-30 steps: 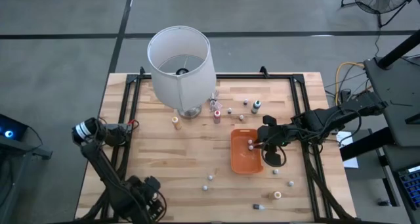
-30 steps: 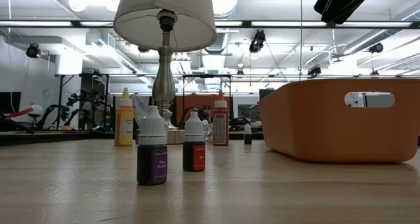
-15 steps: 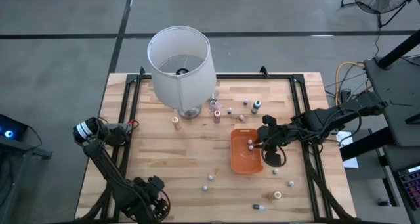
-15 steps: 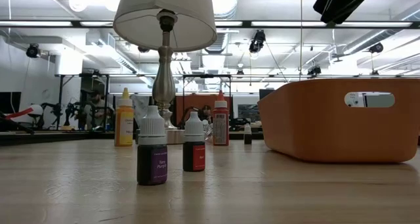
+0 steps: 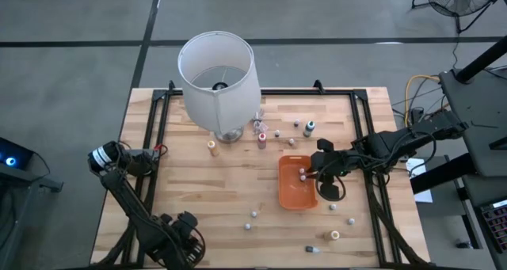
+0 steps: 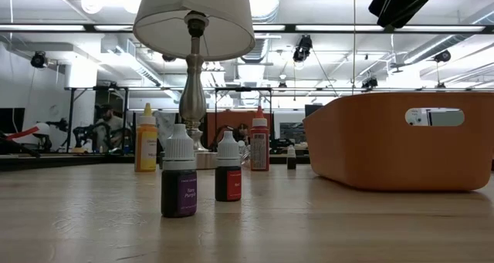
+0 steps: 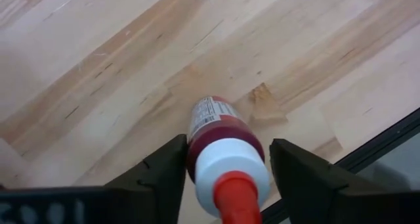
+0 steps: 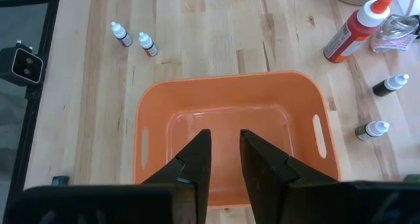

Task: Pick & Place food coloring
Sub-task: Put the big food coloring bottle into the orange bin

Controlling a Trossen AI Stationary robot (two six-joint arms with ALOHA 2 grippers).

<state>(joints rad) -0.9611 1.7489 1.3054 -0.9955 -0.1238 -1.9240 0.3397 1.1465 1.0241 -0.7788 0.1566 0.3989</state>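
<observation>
My left pincer [image 7: 223, 178] sits low at the near left corner of the bench [image 5: 198, 199], its fingers standing on either side of a red bottle [image 7: 220, 142] with a white collar and red tip; I see a sliver of gap on each side, so I judge it half-closed around the bottle, not yet gripping. My right pincer [image 8: 224, 159] hangs over the orange tray [image 8: 230, 129] with its fingers nearly together and nothing visible between them. The rest of the food coloring is scattered: a purple bottle [image 6: 179, 182] and a dark red one [image 6: 228, 178] stand near the front, others near the lamp [image 5: 218, 80] and around the tray. My worry is the left grip: the bottle is round and smooth, and it sits close to the bench edge, so an off-centre squeeze could roll it away. Lifting before the fingers seat could drop it.
</observation>
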